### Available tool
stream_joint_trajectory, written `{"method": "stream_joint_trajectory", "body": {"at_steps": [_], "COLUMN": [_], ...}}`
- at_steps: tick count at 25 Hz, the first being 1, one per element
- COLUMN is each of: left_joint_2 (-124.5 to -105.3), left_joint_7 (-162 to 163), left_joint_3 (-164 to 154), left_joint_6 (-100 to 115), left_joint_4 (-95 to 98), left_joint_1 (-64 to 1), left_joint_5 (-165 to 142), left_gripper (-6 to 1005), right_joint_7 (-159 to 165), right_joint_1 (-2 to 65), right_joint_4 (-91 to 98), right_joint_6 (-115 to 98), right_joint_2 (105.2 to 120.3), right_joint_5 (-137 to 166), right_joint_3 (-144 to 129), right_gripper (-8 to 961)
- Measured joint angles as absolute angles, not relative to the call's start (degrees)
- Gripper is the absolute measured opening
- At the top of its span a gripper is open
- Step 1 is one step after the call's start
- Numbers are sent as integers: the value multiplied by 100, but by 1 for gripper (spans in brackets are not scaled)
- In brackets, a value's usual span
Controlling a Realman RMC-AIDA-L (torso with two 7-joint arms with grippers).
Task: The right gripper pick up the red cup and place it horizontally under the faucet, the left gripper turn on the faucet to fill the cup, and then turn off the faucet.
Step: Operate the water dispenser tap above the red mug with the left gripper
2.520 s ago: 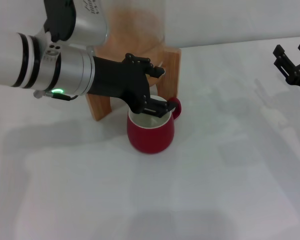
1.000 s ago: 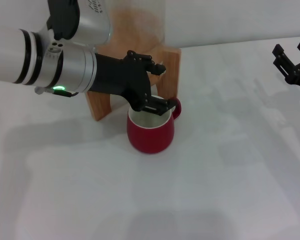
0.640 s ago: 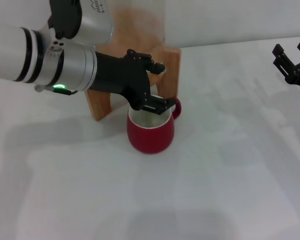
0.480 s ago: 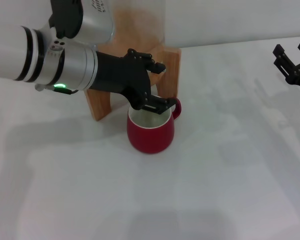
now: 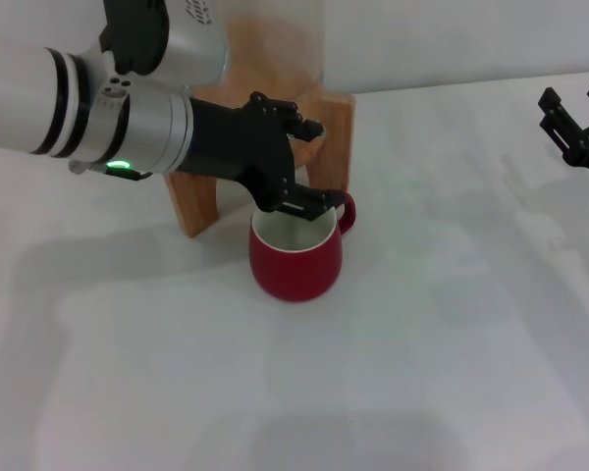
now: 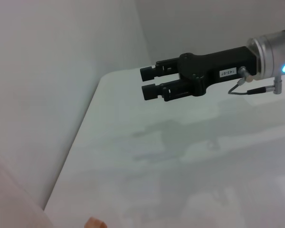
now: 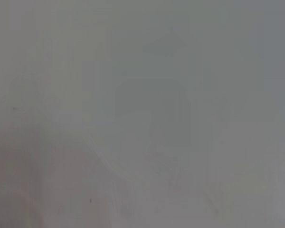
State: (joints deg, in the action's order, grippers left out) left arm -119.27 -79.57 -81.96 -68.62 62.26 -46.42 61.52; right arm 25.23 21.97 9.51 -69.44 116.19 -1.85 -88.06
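The red cup (image 5: 296, 265) stands upright on the white table, just in front of the wooden stand (image 5: 198, 208), its white inside showing. My left gripper (image 5: 329, 165) reaches in from the left, directly above the cup's rim. It is open, with one finger high by the stand's top and the other low over the cup's mouth. The faucet is hidden behind that claw. My right gripper (image 5: 574, 123) hangs open and empty at the far right edge, well away from the cup. The left wrist view shows the right gripper (image 6: 148, 81) far off above the table.
A glass dispenser (image 5: 275, 39) sits on the wooden stand at the back. The white table (image 5: 422, 373) stretches bare to the front and right. The right wrist view shows only a blank grey surface.
My left arm has crept slightly, the claw staying over the cup. The cup and the right gripper have not moved.
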Motion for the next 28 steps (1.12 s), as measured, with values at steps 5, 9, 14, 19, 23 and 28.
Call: {"method": "stream_joint_trajectory", "body": {"at_steps": [5,9,14,19,23,28], "left_joint_2": [-11921,-11913,-11910,-11909,-11903,-11901], "left_joint_7": [-7955,-7959,-7962,-7963,-7963,-7963], "left_joint_3": [-8183,-8173,-8165,-8157,-8139,-8101], "left_joint_6": [-6855,-6855,-6855,-6849,-6843,-6842], "left_joint_4": [6219,6229,6251,6265,6266,6294], "left_joint_1": [-4649,-4650,-4649,-4656,-4664,-4673], "left_joint_5": [6142,6115,6066,6058,6053,6007], "left_gripper": [816,816,816,816,817,816], "right_joint_7": [2522,2522,2522,2522,2522,2522], "right_joint_1": [2197,2197,2197,2194,2189,2188], "right_joint_4": [949,949,948,940,940,940], "right_joint_6": [-6937,-6931,-6927,-6925,-6928,-6927], "right_joint_2": [11619,11619,11619,11619,11619,11619], "right_joint_5": [-185,-184,-184,-184,-184,-184], "right_joint_3": [-8797,-8797,-8797,-8797,-8797,-8798], "right_gripper": [683,682,682,682,682,682]}}
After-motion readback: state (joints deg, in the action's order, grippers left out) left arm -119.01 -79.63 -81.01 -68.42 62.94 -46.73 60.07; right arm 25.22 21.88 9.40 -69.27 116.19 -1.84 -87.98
